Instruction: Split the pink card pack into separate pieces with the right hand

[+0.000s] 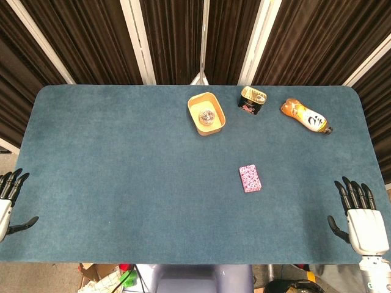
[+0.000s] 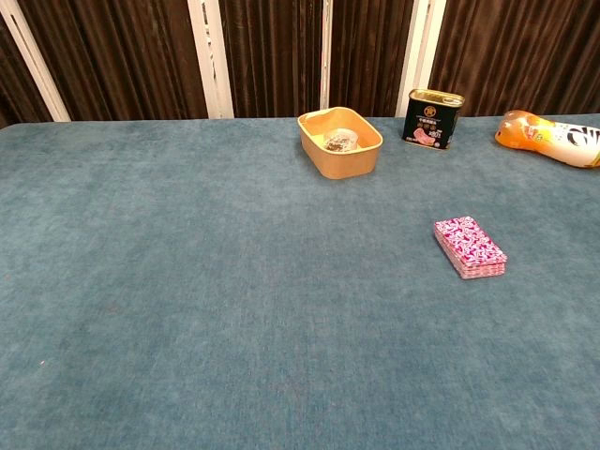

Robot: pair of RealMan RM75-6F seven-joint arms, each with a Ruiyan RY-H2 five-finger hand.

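The pink card pack (image 1: 250,177) lies flat as one neat stack on the blue table, right of centre; the chest view shows the pack (image 2: 470,247) with its patterned top up. My right hand (image 1: 359,215) hovers above the table's near right corner, fingers spread and empty, well to the right of the pack. At the near left edge is my left hand (image 1: 10,199), fingers also apart and holding nothing. Neither hand appears in the chest view.
At the back stand a tan bowl (image 1: 206,113) with a small shiny object inside, a dark tin can (image 1: 252,100), and an orange bottle (image 1: 306,116) lying on its side. The table's front edge (image 1: 183,261) runs just below the hands.
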